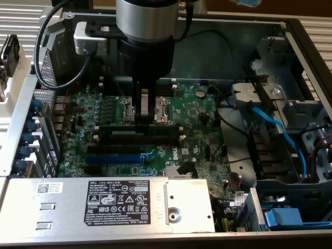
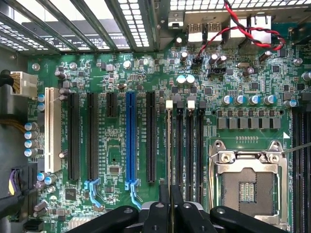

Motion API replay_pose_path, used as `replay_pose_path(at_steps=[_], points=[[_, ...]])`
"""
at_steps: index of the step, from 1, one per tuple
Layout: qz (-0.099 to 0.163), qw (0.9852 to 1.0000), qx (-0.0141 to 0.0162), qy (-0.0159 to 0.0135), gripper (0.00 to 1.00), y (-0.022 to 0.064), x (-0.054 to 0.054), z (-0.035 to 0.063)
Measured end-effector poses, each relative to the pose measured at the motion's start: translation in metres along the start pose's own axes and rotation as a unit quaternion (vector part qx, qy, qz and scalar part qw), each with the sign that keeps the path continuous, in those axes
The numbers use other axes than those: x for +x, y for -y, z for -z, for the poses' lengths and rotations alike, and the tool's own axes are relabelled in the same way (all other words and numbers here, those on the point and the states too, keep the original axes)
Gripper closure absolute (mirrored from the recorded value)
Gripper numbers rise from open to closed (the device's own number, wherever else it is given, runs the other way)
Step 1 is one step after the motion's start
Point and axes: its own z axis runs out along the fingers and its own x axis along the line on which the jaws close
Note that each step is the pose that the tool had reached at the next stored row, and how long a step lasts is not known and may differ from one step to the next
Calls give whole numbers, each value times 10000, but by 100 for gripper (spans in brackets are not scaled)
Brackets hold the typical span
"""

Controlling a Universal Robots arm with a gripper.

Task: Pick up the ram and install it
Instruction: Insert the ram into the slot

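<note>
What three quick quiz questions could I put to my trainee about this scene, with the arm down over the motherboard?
1. True or false: the gripper is closed on the ram.
2. Which colour is the long expansion slot that stands among black ones? A red, B blue, C yellow.
3. Fill in: the ram runs ___ to the black memory slots.
Key: 1 true; 2 B; 3 parallel.
</note>
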Motion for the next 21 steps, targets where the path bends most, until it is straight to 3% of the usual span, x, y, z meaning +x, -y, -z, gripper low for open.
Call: replay_pose_path(at_steps=[21], points=[[-2,10000,-1,-1,87,0,-12,-18]])
